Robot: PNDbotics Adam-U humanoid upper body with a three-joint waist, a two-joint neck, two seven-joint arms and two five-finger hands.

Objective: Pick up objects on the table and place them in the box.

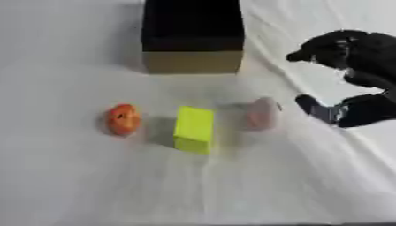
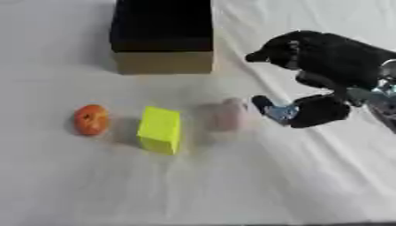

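An orange-red round object [image 1: 123,119], a yellow-green block [image 1: 194,129] and a pale pink oval object [image 1: 264,113] lie in a row on the white cloth. Behind them stands the box [image 1: 192,61], cardboard-sided with a dark inside. My right hand [image 2: 313,59] hovers at the right, just right of the pink object and apart from it. Its fingers are spread above and its thumb [image 2: 272,109] is low beside the pink object, holding nothing. My left hand shows in no view.
The white cloth [image 1: 100,185] covers the whole table, with creases running down the right side. A wide bare stretch lies in front of the three objects.
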